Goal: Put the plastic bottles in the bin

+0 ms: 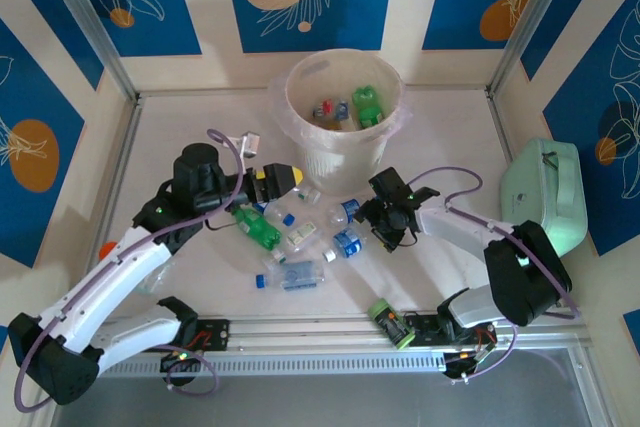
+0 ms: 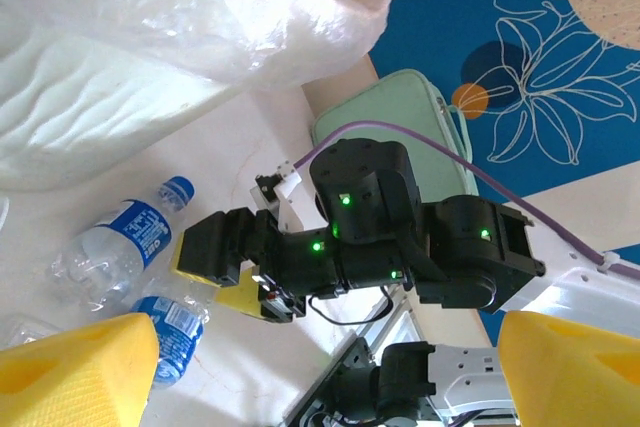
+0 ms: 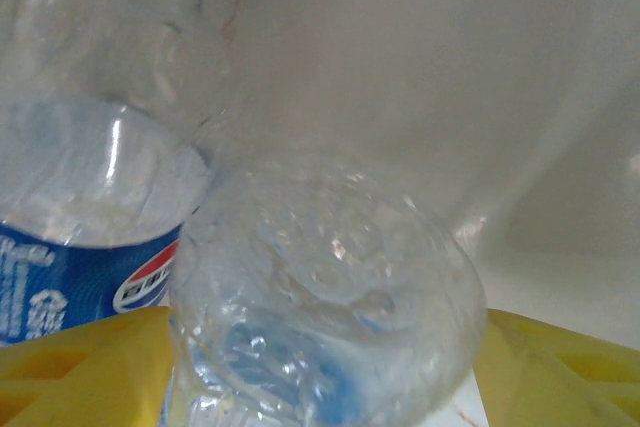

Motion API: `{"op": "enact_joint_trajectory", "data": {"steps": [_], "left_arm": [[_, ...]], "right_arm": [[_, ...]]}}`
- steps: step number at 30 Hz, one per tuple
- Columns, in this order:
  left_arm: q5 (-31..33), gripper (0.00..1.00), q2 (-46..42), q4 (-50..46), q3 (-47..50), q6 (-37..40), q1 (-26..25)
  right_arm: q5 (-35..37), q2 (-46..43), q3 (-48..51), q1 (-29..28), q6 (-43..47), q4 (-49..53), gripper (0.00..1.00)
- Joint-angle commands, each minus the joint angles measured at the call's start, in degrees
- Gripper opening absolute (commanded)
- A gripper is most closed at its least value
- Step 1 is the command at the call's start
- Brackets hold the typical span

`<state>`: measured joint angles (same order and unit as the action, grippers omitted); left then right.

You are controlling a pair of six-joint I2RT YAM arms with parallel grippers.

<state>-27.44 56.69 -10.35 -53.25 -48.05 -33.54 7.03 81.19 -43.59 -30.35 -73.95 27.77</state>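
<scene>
The cream-white bin (image 1: 345, 162) stands at the back centre with a green bottle (image 1: 367, 105) and others inside. Several plastic bottles lie on the table in front of it, among them a green one (image 1: 258, 227) and clear blue-labelled ones (image 1: 348, 244) (image 1: 295, 277). My left gripper (image 1: 278, 179) hovers high beside the bin, open, with nothing between its yellow fingers (image 2: 75, 367). My right gripper (image 1: 378, 222) is closing on a clear bottle (image 3: 330, 297), whose base faces the camera. A blue-labelled bottle (image 3: 80, 227) lies just to its left.
A mint-green case (image 1: 545, 192) sits at the right edge of the table. The bin's clear bag liner (image 2: 200, 7) hangs over its ribbed wall (image 2: 90, 117). A small green object (image 1: 392, 324) rests on the front rail by the right arm's base.
</scene>
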Motion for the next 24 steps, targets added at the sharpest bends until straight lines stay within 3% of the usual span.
{"op": "enact_joint_trajectory", "data": {"steps": [1, 11, 16, 24], "left_arm": [[-1.1, 0.87, -0.5, 3.0, 1.7, -1.8, -0.6], [-0.2, 0.86, -0.7, 3.3, 4.3, -2.1, -1.9], [0.4, 0.88, -0.8, 2.7, 5.0, -1.4, -2.0], [1.3, 0.95, -0.1, 2.1, 4.5, -1.2, -2.0]], "right_arm": [[-1.5, 1.4, -1.0, 0.7, -0.1, -1.0, 0.77], [-1.8, 3.9, -1.0, 0.8, 0.6, -1.7, 0.68], [-0.4, 1.9, -1.2, 0.7, 1.5, -0.3, 0.61], [3.1, -4.6, -2.3, -0.6, 3.5, 4.4, 0.6]]}}
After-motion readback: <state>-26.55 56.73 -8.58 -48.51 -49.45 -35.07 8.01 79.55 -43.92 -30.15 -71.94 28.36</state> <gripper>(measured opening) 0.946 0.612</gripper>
